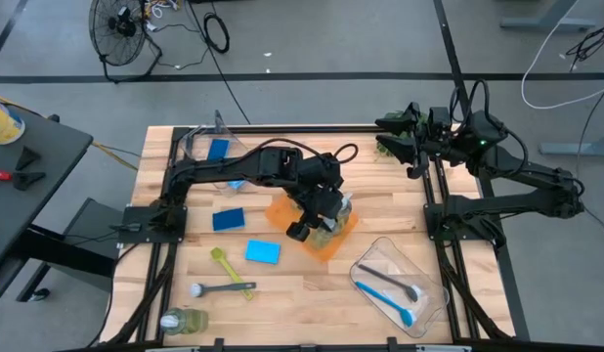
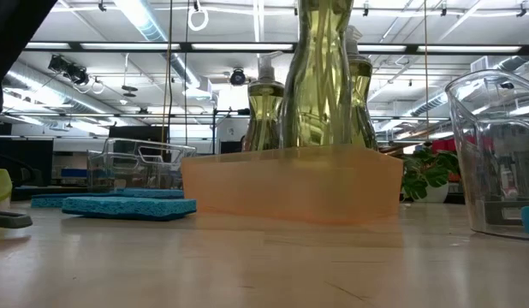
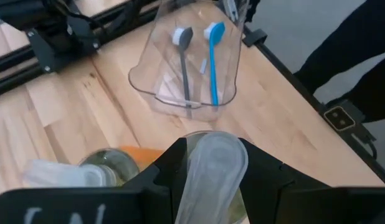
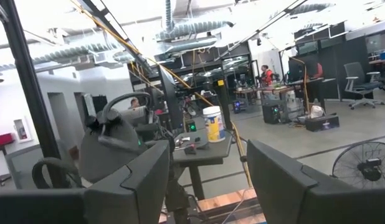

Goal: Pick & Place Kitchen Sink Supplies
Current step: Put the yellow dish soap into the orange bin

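An orange tray at the table's middle holds clear pump bottles of yellowish soap; the low view shows three upright behind its wall. My left gripper is over the tray, shut on one bottle's top. A second bottle stands beside it. Another soap bottle lies at the near left. Two blue sponges, a yellow-green brush and a grey brush lie on the table. My right gripper is open and empty at the far right. My left gripper pinches the bottle's clear pump top between its two fingers, coming from above. The bottle stands upright below the fingers with its lower part inside the orange tray; the tray wall hides its bottom.
A clear bin at the near right holds a blue brush and a grey brush. Another clear bin at the far left holds a blue sponge. A green plant sits under the right arm.
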`<state>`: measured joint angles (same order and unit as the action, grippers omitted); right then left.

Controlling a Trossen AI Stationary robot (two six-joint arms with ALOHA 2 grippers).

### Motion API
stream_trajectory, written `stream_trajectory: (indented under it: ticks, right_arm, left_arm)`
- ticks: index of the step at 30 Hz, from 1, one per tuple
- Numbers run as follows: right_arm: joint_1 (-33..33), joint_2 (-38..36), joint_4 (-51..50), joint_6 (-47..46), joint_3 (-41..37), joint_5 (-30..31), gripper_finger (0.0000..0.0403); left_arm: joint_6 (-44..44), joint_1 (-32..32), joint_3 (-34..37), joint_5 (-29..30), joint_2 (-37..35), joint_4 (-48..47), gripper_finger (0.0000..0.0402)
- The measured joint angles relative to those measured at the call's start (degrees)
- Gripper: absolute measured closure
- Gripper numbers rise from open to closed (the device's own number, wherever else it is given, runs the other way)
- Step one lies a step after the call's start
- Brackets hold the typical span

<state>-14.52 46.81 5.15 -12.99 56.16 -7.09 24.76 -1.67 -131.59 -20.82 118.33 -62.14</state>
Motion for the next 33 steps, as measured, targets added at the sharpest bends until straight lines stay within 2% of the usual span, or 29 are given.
stream_trajectory:
  ticks: [23,28,33]
  right_arm:
    - [0.0,0.0,0.4,1.7,0.0,0.2,0.0188]
    - [0.0,0.0,0.5,1.7,0.0,0.2,0.0188]
    - [0.0,0.0,0.5,1.7,0.0,0.2,0.0188]
  left_arm:
    - [5.4,1.2,0.0,-4.3,3.9,-0.8,0.0284]
    - [5.9,1.3,0.0,-3.4,4.5,-0.5,0.0284]
    - [6.0,1.3,0.0,-2.5,4.7,-0.6,0.0257]
